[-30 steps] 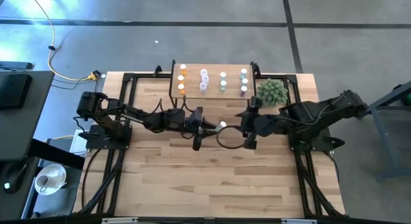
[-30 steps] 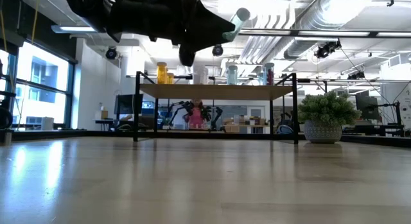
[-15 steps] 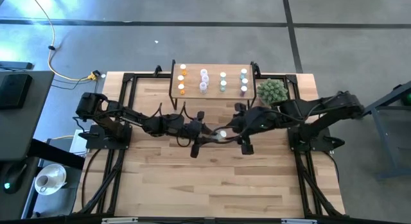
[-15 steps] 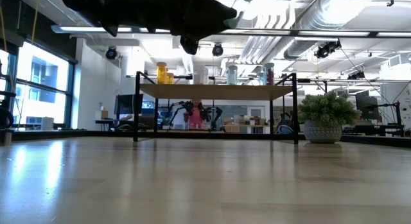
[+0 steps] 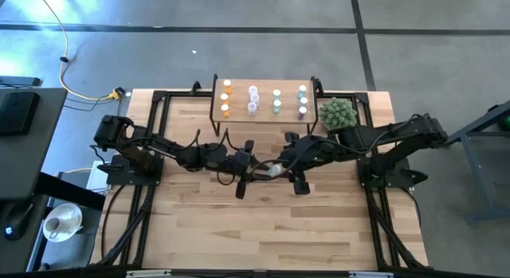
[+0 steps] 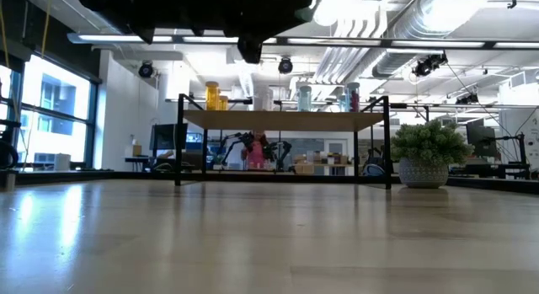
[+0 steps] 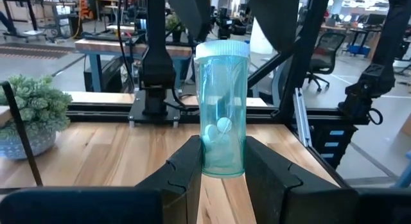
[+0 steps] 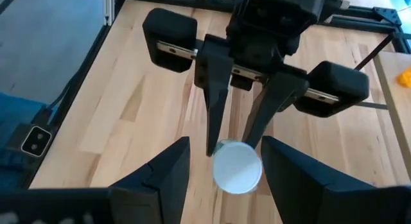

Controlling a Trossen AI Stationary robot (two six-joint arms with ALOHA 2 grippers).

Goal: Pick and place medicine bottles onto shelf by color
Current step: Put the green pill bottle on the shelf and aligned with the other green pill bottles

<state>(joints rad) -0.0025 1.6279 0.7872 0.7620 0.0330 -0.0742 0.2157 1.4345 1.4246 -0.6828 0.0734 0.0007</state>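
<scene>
Above mid-table, our left claw (image 7: 221, 176) grips a blue-green bottle (image 7: 222, 108) upright by its base, leaving the cap free for our right claw (image 8: 221, 165), whose open fingers straddle it, probably for a handover towards the shelf (image 5: 263, 100).

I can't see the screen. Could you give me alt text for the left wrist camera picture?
The left gripper clamps the base of a blue-green medicine bottle with a white cap, held upright between its two dark fingers. Behind are the wooden table, a potted plant and a workshop.
</scene>
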